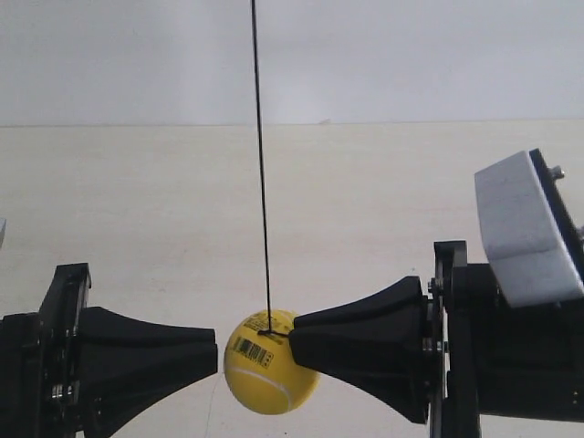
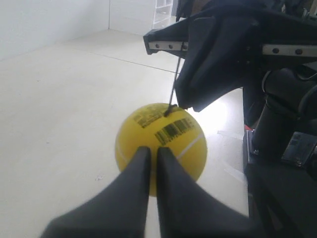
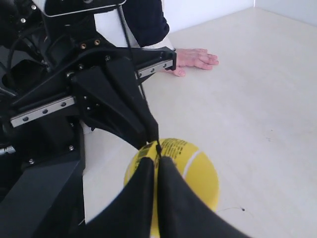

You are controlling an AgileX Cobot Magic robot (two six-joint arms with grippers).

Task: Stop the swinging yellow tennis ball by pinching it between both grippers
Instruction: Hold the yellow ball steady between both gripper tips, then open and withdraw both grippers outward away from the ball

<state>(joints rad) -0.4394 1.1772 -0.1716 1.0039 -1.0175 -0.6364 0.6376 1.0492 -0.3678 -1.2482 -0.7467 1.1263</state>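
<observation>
The yellow tennis ball point(image 1: 265, 379) hangs low on a thin black string point(image 1: 260, 182), with its barcode sticker facing the exterior view's left. My left gripper point(image 1: 215, 356) is shut, and its blunt tip sits at the ball's left side, touching or nearly so. My right gripper point(image 1: 294, 336) is also shut; its tip presses the ball's upper right beside the string knot. In the left wrist view the shut left gripper point(image 2: 153, 149) points at the ball point(image 2: 166, 130). In the right wrist view the shut right gripper point(image 3: 157, 159) lies against the ball point(image 3: 198, 171).
A pale tabletop point(image 1: 383, 210) runs back to a white wall. A grey-white camera block point(image 1: 520, 228) sits on the arm at the exterior view's right. A person's hand point(image 3: 195, 58) rests on the table behind the left arm's bracket point(image 3: 99, 94).
</observation>
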